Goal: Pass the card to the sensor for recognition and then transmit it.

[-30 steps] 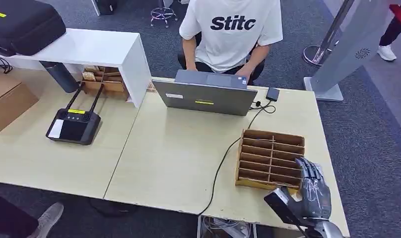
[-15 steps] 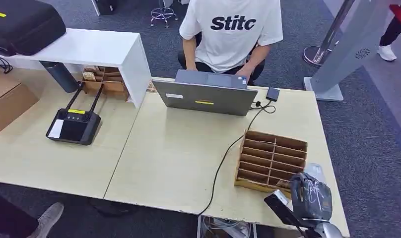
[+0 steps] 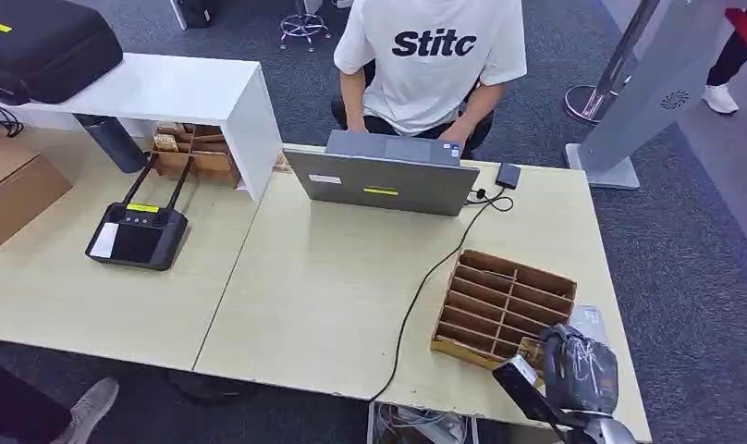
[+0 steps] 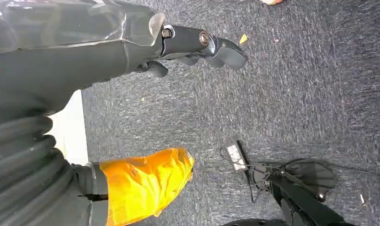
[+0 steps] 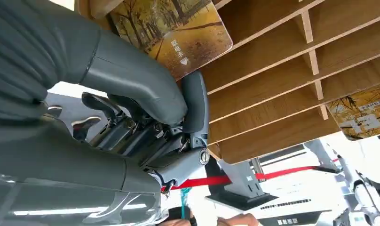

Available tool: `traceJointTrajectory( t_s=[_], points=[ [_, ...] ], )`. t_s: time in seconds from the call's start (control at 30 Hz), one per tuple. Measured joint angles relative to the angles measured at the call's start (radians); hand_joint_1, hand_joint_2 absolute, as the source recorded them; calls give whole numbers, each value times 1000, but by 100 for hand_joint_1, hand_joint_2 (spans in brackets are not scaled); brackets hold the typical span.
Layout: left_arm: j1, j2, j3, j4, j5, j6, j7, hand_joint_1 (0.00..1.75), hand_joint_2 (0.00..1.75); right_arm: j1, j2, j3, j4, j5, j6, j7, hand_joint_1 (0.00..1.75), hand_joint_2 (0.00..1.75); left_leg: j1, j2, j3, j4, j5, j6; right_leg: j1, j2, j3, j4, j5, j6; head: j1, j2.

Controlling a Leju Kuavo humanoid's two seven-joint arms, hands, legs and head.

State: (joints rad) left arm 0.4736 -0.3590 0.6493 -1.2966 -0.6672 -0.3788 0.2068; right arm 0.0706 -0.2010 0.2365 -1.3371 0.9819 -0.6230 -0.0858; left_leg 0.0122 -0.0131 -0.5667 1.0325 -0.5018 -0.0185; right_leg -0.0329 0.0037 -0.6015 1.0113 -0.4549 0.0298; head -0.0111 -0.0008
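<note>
Now I see the right hand [image 3: 581, 370] at the near right corner of the table [image 3: 333, 287], touching the near end of the wooden slotted rack [image 3: 505, 310]. From the right wrist camera, its thumb [image 5: 196, 101] presses against the underside of a card [image 5: 171, 33] printed with autumn trees; the card's far end sits in a slot at the near end of the rack, and I read this as a hand closed beside the card, not a pinch, as the opposing fingers are in view, curled below the thumb. A second card [image 5: 364, 115] of similar print lies in another compartment farther along. The rack sits skewed to the table edge, just beside a black cable [image 3: 425, 287] running to the laptop [image 3: 384, 180], behind which a person in a white shirt [image 3: 434, 55] sits. The left hand [image 4: 197, 47] hangs over grey carpet, fingers loosely curled, holding nothing.
</note>
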Motion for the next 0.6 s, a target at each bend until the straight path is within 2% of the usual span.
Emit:
traceJointTrajectory(
  t_s=[0.6],
  points=[
    [-10,0,3,6,-18,1,-24,0,175,-12,2,-26,-54,-1,-20,-28,175,175,0,0,0,0,0,0,0,0,0,0,0,0,0,0]
  ],
)
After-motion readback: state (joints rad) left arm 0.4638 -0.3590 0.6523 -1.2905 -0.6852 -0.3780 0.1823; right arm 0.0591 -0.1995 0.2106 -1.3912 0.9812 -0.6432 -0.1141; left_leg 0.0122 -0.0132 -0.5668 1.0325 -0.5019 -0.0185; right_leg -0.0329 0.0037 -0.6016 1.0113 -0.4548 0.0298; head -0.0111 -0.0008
